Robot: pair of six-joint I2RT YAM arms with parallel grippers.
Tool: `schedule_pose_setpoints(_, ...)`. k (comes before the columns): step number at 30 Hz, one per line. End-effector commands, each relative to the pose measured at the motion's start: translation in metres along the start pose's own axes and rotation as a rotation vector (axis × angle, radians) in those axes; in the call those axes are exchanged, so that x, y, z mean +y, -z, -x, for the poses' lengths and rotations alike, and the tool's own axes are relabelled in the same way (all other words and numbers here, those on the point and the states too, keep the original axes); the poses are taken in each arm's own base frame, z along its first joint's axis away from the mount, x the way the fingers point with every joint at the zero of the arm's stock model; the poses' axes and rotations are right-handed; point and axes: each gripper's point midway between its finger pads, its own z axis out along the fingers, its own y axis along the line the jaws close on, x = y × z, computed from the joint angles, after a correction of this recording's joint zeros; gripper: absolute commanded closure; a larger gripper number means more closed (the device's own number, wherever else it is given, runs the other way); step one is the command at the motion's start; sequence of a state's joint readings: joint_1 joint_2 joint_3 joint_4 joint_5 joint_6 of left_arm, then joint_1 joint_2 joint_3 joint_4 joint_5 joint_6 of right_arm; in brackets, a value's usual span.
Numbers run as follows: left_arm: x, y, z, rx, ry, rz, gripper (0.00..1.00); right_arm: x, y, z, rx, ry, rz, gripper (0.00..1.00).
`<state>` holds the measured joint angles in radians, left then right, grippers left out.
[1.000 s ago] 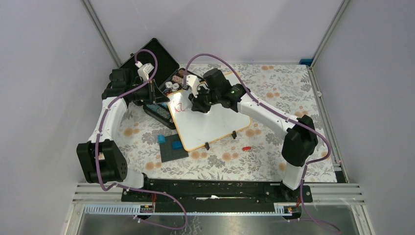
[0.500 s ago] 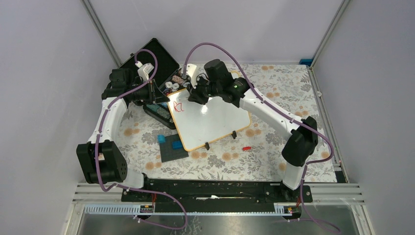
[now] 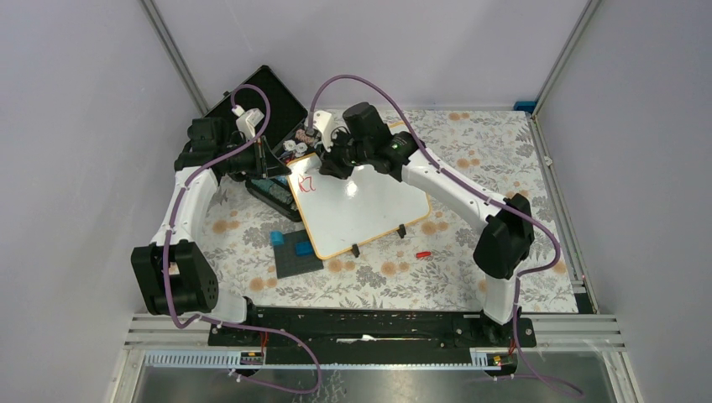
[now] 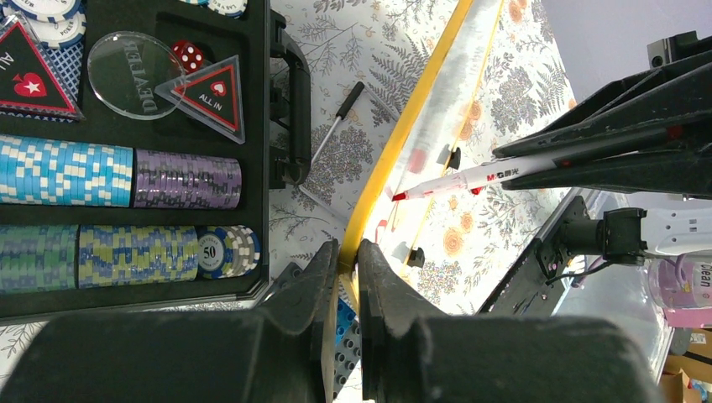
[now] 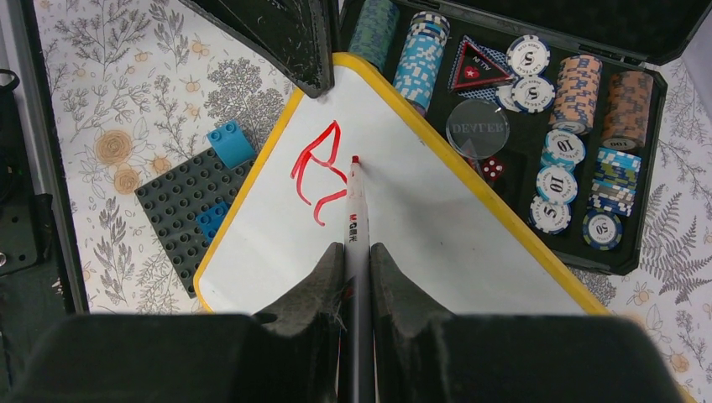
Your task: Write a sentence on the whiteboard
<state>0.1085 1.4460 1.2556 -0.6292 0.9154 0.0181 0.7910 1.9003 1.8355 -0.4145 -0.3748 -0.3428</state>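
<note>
1. Nearest me, my right tool (image 5: 357, 252) is pinched narrow on the marker (image 5: 356, 210). The marker's long axis runs straight out from my fingers, red tip leading.
2. In my right wrist view the tip stands just to the right of the first red strokes of the sentence (image 5: 317, 172). I cannot tell whether it touches the surface.
3. The whiteboard (image 5: 437, 227) lies under the tip, and the strokes sit at the corner nearest my left arm. Bare white stretches away on the tip's side of the strokes, so I judge the next stroke goes that way, and my right arm is the one placed for it.
4. Farther out, my left tool (image 4: 347, 252) is closed on the board's yellow frame, I think to steady it.
5. Beyond that, the poker chip case (image 5: 537, 109) lies just beside the board's far edge.
</note>
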Motion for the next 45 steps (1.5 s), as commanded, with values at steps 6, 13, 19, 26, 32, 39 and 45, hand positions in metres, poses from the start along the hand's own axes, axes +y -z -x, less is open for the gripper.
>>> schedule_pose_setpoints(6, -0.009, 0.009, 0.017, -0.061, -0.089, 0.003, 1.0, -0.008, 0.009, 0.007, -0.016, 0.014, -0.045, 1.0)
schedule_pose_setpoints(13, -0.01, 0.009, 0.018, -0.064, -0.089, 0.003, 1.0, 0.0, 0.021, 0.021, -0.041, 0.008, -0.018, 1.0)
schedule_pose_setpoints(19, -0.02, 0.014, 0.023, -0.075, -0.108, -0.023, 0.69, 0.014, 0.039, 0.039, -0.079, -0.001, 0.031, 1.0)
schedule_pose_setpoints(26, -0.026, 0.018, 0.023, -0.075, -0.12, -0.028, 0.44, 0.015, 0.057, 0.038, -0.09, -0.024, 0.037, 1.0)
schedule_pose_setpoints(32, -0.028, 0.02, 0.016, -0.058, -0.119, -0.029, 0.37, 0.003, 0.073, 0.03, -0.094, -0.051, 0.016, 1.0)
schedule_pose_setpoints(39, -0.024, 0.016, 0.003, -0.04, -0.109, -0.04, 0.38, -0.007, 0.08, 0.018, -0.093, -0.07, 0.0, 1.0)
schedule_pose_setpoints(45, -0.022, 0.013, 0.0, -0.03, -0.096, -0.053, 0.41, -0.008, 0.073, 0.01, -0.091, -0.09, 0.01, 1.0)
